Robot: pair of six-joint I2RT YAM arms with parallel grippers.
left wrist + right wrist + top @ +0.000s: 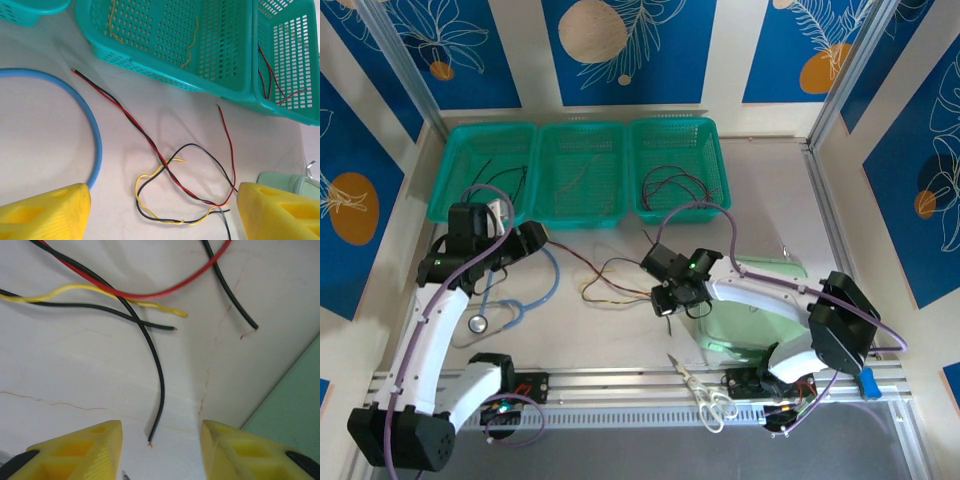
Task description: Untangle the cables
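At table [610, 330] centre: right gripper [160, 440] jaws closing, black cable [159, 385] end lying between them. Left gripper [162, 210] jaws spread wide above cables [172, 182], red, black, yellow, crossed, just before teal baskets [200, 50].

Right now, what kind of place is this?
Likely a robotics lab test cell: a left arm and right arm bolted to a white table, printed backdrop panels around it, teal baskets and loose cables.
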